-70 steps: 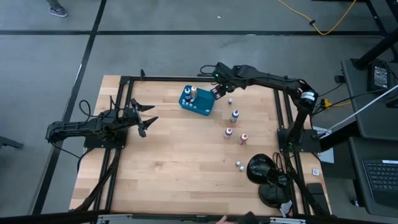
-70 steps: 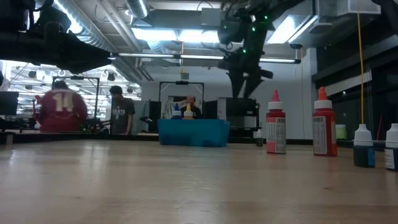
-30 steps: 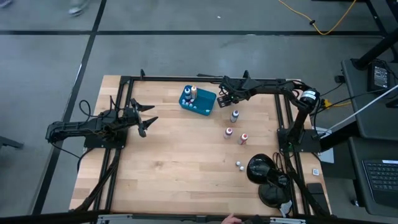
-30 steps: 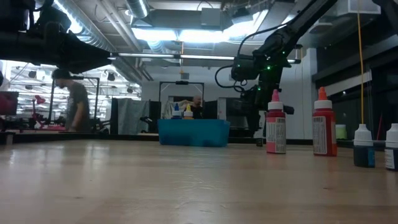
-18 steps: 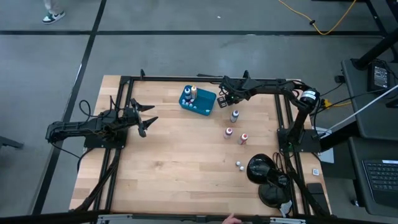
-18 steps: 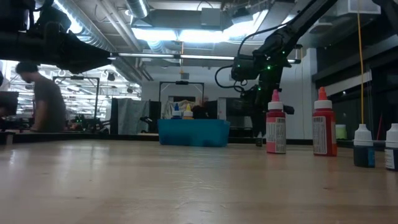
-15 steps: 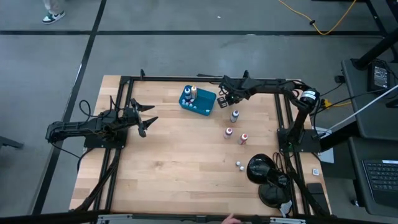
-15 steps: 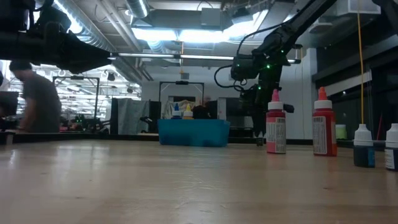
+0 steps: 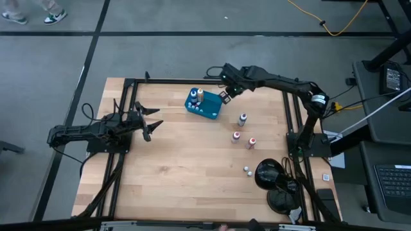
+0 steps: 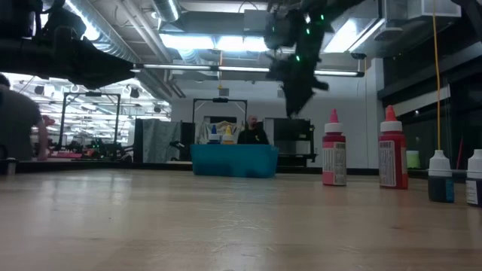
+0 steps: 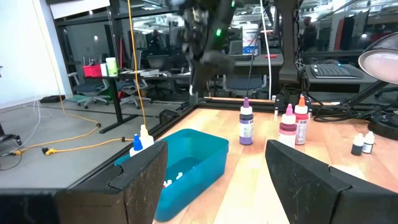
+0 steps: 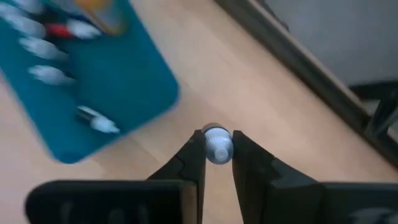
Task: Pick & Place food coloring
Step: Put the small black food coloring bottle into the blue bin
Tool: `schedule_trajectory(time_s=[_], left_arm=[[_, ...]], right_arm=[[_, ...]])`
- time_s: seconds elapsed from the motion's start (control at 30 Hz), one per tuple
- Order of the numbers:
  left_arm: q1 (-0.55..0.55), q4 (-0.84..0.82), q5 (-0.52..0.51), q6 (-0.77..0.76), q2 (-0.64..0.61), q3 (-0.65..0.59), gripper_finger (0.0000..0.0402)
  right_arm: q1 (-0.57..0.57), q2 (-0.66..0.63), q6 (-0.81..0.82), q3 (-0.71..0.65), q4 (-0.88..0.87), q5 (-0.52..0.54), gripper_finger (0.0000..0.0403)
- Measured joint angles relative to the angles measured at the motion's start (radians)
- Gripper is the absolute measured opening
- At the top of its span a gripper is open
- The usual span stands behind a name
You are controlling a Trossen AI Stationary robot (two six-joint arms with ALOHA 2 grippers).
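Surface: pale wood-plank table (image 9: 180, 167), framed by dark rails on a grey floor. Beyond it, a workshop with ceiling strip lights, glass partitions and desks; a person (image 10: 16, 124) shows at the low view's 9 o'clock edge, another (image 10: 253, 132) behind the tray.

Container: one teal-blue tray (image 9: 204, 104), at the table's 12 o'clock. It holds a yellow-tipped bottle (image 9: 200, 96), a blue-tipped one (image 9: 193, 95) and several small white-capped vials (image 12: 50, 74) lying flat; their exact number cannot be told.

Food coloring on the open table, five counted in the high view: one purple bottle (image 9: 242, 119) at 1 o'clock of table centre, two red bottles (image 9: 236, 136) (image 9: 252, 142) just below it standing upright and near each other, two tiny white-capped vials (image 9: 246, 170) at 4 o'clock.

Right gripper (image 9: 226, 95): raised above the table, just at the tray's 3 o'clock edge, its fingers (image 12: 194, 155) pinching a small white-capped vial (image 12: 217, 145).

Left gripper (image 9: 153, 120): at the table's 9 o'clock side, fingers spread, nothing between them.

Other: a black lamp (image 9: 268, 174) at the 4 o'clock corner.

Open room: the table's 6 to 9 o'clock half is bare wood.
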Motion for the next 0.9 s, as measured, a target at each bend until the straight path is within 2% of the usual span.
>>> schedule_trajectory(time_s=[0.2,0.43,0.9], left_arm=[[0.000,0.000,0.000,0.000,0.000,0.000,0.0267],[0.000,0.000,0.000,0.000,0.000,0.000,0.0267],[0.000,0.000,0.000,0.000,0.000,0.000,0.0267]], right_arm=[[0.040,0.000,-0.042,0.144,-0.012,0.000,0.0057],[0.073,0.023,-0.069,0.234,0.006,0.028,0.0057],[0.163,0.220,-0.139,0.247,0.071,0.010,0.0057]])
